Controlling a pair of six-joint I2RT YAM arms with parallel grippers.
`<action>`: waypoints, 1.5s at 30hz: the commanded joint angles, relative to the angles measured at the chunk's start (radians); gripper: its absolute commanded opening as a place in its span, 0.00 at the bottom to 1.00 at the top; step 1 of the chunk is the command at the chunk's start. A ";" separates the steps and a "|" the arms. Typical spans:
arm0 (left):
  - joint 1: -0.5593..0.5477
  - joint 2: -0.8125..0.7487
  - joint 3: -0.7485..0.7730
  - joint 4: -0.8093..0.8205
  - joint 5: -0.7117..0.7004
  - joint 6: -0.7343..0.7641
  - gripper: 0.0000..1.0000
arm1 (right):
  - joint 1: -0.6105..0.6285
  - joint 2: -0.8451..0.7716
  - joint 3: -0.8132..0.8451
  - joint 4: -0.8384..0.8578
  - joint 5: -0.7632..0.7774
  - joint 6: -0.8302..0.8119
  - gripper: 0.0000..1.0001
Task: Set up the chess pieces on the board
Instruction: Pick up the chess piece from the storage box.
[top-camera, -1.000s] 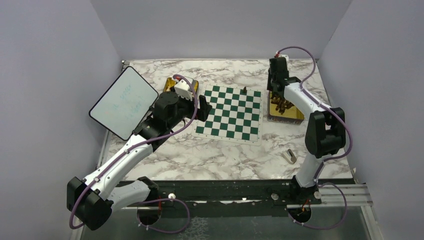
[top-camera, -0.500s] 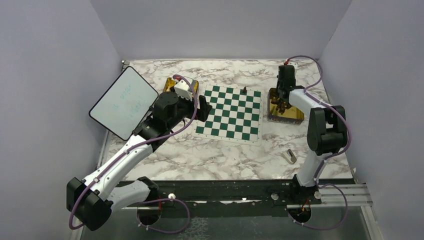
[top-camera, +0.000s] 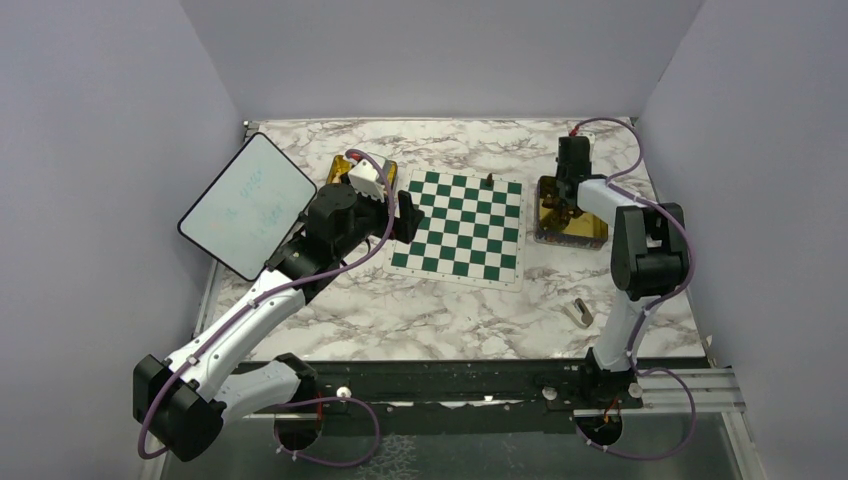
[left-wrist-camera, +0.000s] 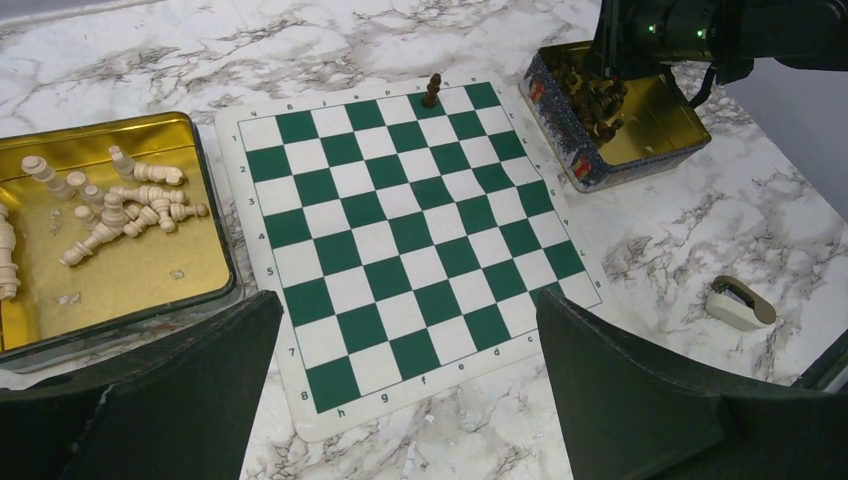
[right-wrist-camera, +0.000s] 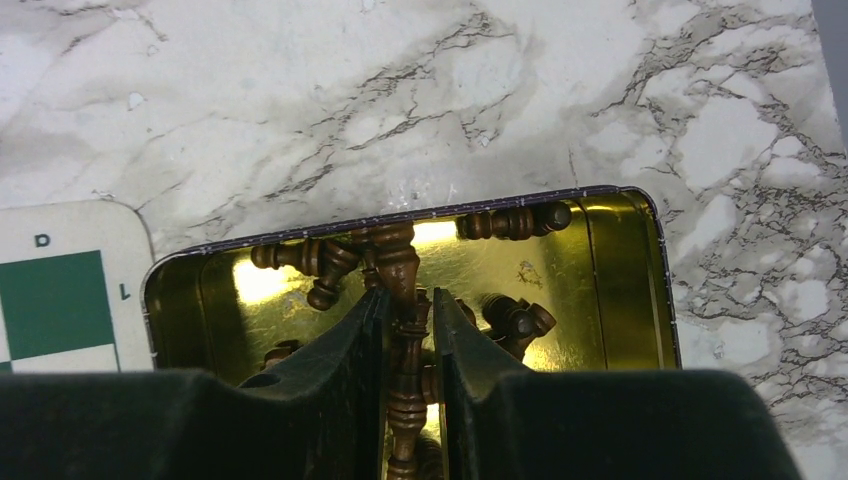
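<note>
The green and white board (top-camera: 460, 225) lies mid-table with one dark chess piece (top-camera: 489, 181) standing at its far edge. My right gripper (right-wrist-camera: 408, 298) is down inside the right gold tray (right-wrist-camera: 620, 260), closing on a dark brown chess piece (right-wrist-camera: 398, 250) that lies among several other dark pieces. My left gripper (left-wrist-camera: 408, 305) hangs open and holds nothing above the board's near-left edge (left-wrist-camera: 400, 230). Cream chess pieces (left-wrist-camera: 120, 200) lie in the left gold tray (left-wrist-camera: 150, 270).
A rounded white tablet (top-camera: 248, 205) leans at the left wall. A small grey-beige block (top-camera: 579, 313) lies on the marble near the front right. Grey walls close in on three sides.
My right gripper has dropped into the right tray and its jaws are closing on a dark piece. The left arm has not moved.
</note>
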 joint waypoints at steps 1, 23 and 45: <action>-0.005 -0.020 -0.006 0.016 0.003 0.008 0.99 | -0.016 0.027 0.014 0.017 -0.002 -0.010 0.27; -0.004 -0.012 -0.006 0.016 0.003 0.008 0.99 | -0.019 0.079 0.025 0.006 -0.008 -0.034 0.27; -0.005 -0.004 -0.012 0.025 0.012 0.005 0.99 | -0.019 -0.056 0.086 -0.236 -0.014 0.045 0.11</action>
